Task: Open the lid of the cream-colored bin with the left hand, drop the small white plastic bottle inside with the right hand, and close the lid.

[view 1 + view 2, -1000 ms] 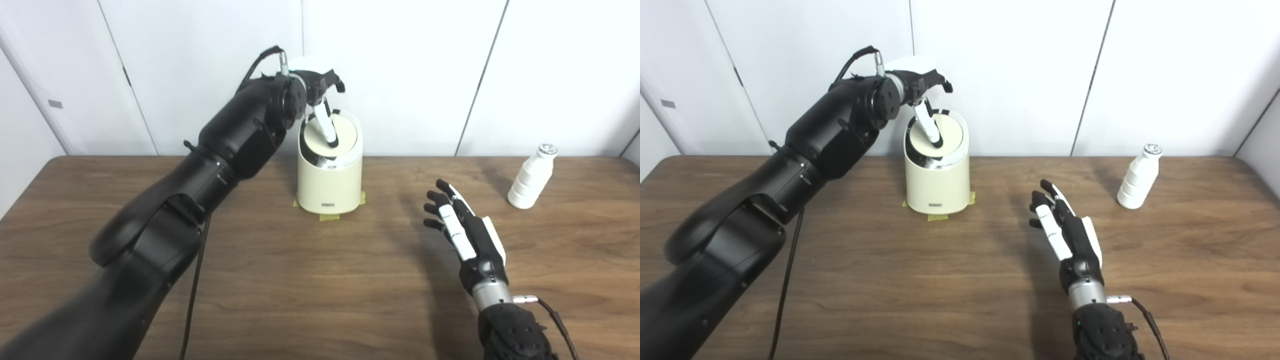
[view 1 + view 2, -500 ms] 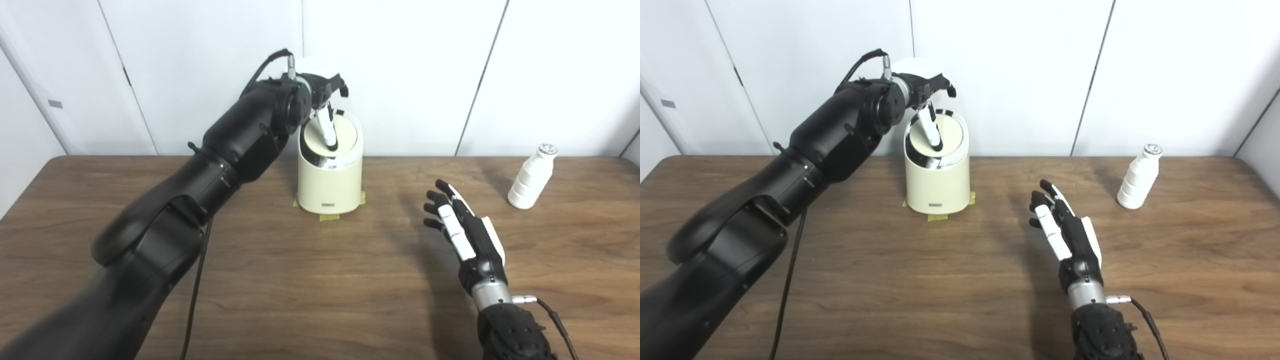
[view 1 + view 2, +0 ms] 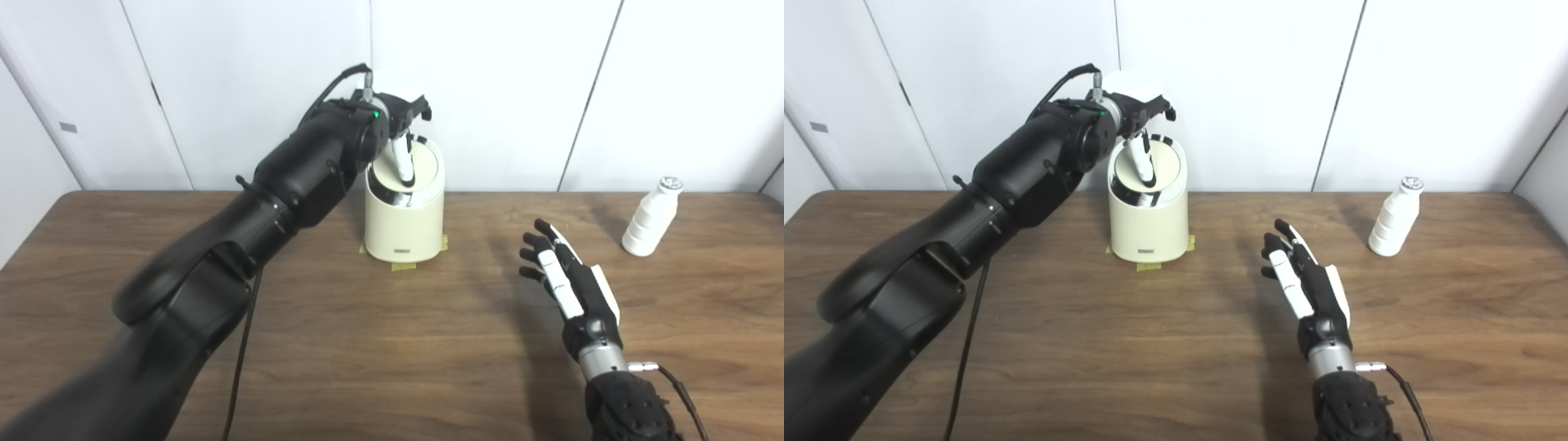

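The cream-colored bin stands at the back middle of the table, its round lid tilted toward me inside a shiny rim. My left hand hovers over the bin's back left, holding nothing. One white finger points down and presses on the lid. My right hand is open, fingers spread, low over the table to the right of the bin. The small white plastic bottle stands upright at the far right, well apart from that hand.
Strips of yellow tape stick out from under the bin's base. The brown wooden table ends against white wall panels just behind the bin. A black cable hangs under my left arm.
My left hand has turned a little over the bin, its finger staying on the lid. The right hand and the bottle have not moved.
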Motion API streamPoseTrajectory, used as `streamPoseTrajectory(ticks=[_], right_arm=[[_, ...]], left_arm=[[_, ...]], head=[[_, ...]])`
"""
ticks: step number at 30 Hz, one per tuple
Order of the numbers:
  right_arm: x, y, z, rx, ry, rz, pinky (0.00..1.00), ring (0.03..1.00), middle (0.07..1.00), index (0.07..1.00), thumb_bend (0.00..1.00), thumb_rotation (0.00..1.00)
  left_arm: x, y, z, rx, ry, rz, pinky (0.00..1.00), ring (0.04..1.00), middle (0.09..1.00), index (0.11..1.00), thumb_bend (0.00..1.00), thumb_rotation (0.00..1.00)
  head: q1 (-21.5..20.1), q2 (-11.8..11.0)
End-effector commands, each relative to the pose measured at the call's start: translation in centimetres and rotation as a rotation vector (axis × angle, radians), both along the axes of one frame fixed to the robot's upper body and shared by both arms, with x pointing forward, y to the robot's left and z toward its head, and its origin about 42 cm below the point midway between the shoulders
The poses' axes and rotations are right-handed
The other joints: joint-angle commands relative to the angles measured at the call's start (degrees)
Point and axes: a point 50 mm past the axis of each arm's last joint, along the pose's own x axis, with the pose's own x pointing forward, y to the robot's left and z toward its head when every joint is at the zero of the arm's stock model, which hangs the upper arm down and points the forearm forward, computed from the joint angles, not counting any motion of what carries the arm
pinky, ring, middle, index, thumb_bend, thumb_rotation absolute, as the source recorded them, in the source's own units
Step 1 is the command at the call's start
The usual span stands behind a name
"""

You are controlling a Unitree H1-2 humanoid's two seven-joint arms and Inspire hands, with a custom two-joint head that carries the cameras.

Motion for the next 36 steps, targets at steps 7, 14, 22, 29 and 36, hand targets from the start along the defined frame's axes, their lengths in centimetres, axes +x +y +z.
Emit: streamPoseTrajectory(ticks=[7,14,22,29,36], right_arm=[[0.8,0.3,2.5,0.0,-0.107,0.011,0.76,0.835,0.867,0.907,0.54,0.82],[0.8,0.2,2.5,0.013,-0.103,0.007,0.77,0.839,0.868,0.908,0.52,0.81],[0.8,0.2,2.3,0.001,-0.097,0.009,0.76,0.833,0.867,0.909,0.51,0.82],[0.9,0.0,2.2,-0.007,-0.095,0.012,0.75,0.834,0.867,0.904,0.52,0.82],[0.9,0.1,2.2,-0.001,-0.094,0.019,0.76,0.835,0.867,0.901,0.52,0.82]], left_arm=[[-0.3,-0.4,0.2,0.054,-0.008,-0.036,0.9,0.913,0.906,0.898,1.0,0.07],[-0.3,-0.4,0.5,0.048,-0.005,-0.036,0.89,0.914,0.913,0.901,1.0,0.07],[-0.6,-0.1,3.1,0.025,-0.008,-0.035,0.74,0.887,0.907,0.889,1.0,0.08],[-1.1,1.0,8.4,-0.129,-0.024,-0.025,0.46,0.648,0.749,0.869,1.0,0.0],[-2.2,3.4,12.2,-0.312,-0.035,-0.015,0.84,0.901,0.918,0.885,0.91,0.0]], head=[[-0.2,0.3],[0.0,0.4],[0.0,0.1],[0.5,0.0],[0.6,0.1]])
